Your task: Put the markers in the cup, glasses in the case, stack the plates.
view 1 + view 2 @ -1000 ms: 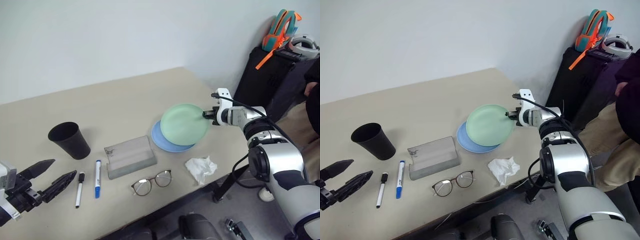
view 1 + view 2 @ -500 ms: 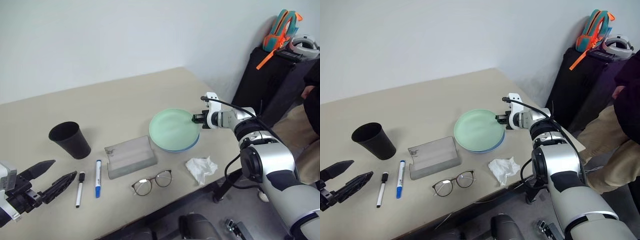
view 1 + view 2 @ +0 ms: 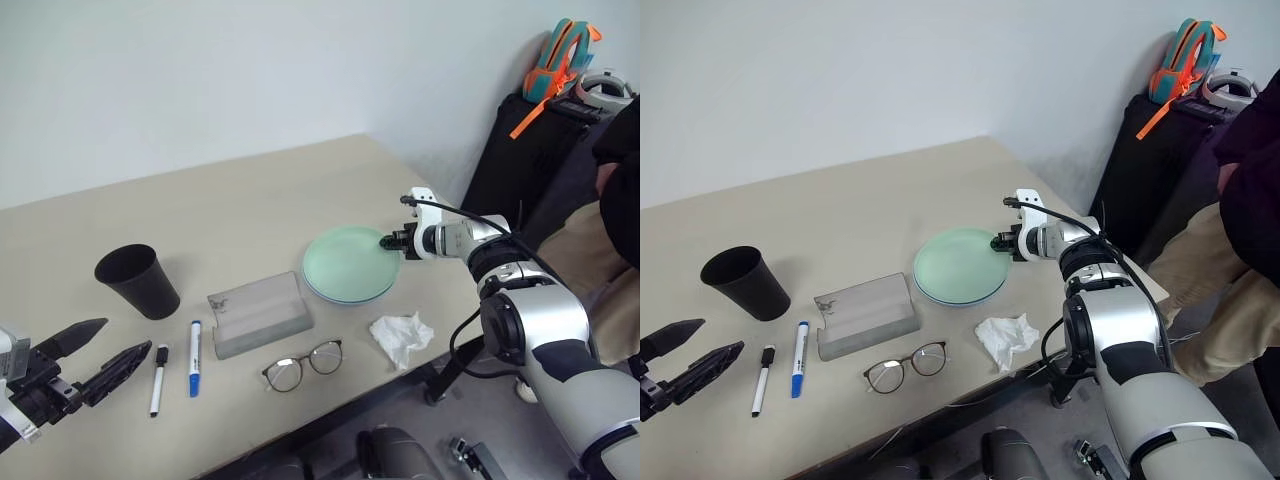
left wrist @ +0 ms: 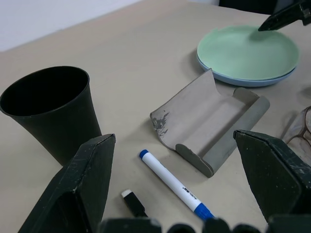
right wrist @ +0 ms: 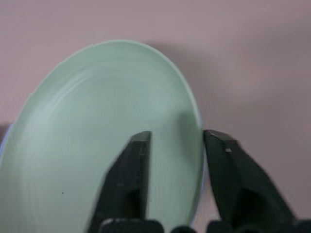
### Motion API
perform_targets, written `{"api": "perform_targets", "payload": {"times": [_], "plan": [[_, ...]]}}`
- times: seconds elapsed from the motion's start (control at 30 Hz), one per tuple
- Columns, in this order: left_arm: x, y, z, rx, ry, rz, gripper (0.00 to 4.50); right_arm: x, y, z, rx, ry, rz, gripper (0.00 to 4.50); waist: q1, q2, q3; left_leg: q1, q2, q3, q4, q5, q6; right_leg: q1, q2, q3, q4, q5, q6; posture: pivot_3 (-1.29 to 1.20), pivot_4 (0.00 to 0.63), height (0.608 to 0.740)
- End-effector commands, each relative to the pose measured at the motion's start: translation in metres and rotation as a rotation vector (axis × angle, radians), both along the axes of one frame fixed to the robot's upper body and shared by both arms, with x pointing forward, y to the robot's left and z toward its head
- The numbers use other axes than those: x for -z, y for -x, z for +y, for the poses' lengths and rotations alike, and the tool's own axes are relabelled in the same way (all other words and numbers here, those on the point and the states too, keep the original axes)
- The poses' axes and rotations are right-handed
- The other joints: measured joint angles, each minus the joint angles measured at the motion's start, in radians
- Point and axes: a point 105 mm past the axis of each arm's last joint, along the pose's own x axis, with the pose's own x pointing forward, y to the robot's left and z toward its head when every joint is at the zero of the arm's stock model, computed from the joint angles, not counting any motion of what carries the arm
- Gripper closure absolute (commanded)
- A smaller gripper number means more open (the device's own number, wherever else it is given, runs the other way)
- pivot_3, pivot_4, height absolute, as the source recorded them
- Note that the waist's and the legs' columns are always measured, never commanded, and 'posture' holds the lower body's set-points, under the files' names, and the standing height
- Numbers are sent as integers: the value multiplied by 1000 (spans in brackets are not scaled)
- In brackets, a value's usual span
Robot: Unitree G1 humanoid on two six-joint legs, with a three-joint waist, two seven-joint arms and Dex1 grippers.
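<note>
Pale mint green round plastic plate (image 3: 350,262) sits nested on light blue plate (image 4: 243,80), stack done. Right gripper (image 5: 176,145) jaws apart, straddling rim, so released. Left gripper (image 4: 180,187) jaws wide apart, idle near markers.

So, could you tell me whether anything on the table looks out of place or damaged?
A crumpled white tissue lies near the table's front edge, right of the glasses; it belongs to none of the jobs. The open grey case has a dark scuffed mark on its lid corner.
</note>
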Motion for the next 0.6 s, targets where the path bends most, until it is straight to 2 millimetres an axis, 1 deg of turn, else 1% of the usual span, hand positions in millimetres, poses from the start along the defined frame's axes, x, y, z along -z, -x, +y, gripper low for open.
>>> {"api": "perform_targets", "payload": {"times": [0.03,0.07,0.1,0.17,0.2,0.23,0.33,0.43,0.53,0.6], "plan": [[-10,-2,-3,21,-26,-36,350,-27,-5,3,-101,31,-94,1281,0,0,0,0,0,0,0,0,0,0,0,0,0,0,0,0,0,738],[-10,-2,-3,21,-26,-36,350,-32,-5,3,-130,26,-106,1005,0,0,0,0,0,0,0,0,0,0,0,0,0,0,0,0,0,738],[-10,-2,-3,22,-25,-37,350,-46,-2,7,-236,15,-160,1005,0,0,0,0,0,0,0,0,0,0,0,0,0,0,0,0,0,738],[-9,-2,-3,23,-25,-36,350,-65,12,12,-459,20,-242,1005,1,0,0,0,0,0,0,0,0,-1,0,0,0,0,0,0,0,738],[-9,-2,-2,22,-25,-35,350,-68,18,13,-534,28,-263,1005,2,0,0,0,0,0,0,0,0,-1,0,0,0,0,1,0,0,738],[-9,-2,-2,21,-25,-35,350,-71,31,11,-645,31,-275,1005,3,0,0,0,0,0,0,0,0,-1,0,0,0,0,1,0,0,738],[-9,-1,-1,18,-24,-34,350,-73,68,0,-904,76,-289,1005,8,-1,-1,0,0,0,-1,-1,0,0,0,-2,0,-2,4,0,0,738],[-8,-1,-1,16,-23,-33,350,-69,85,-8,-993,99,-275,1005,15,-1,0,0,0,1,0,-2,0,0,0,-2,1,-3,4,0,0,738],[-8,0,-1,16,-19,-30,350,-60,108,-18,-1092,127,-235,1005,19,0,0,2,0,1,0,-2,0,-1,-1,-1,1,-3,3,0,0,738],[-7,0,-2,17,-18,-29,350,-52,117,-21,-1121,159,-208,1005,20,0,0,2,0,1,1,-2,-1,-1,-1,-1,1,-3,3,0,0,738]]}}
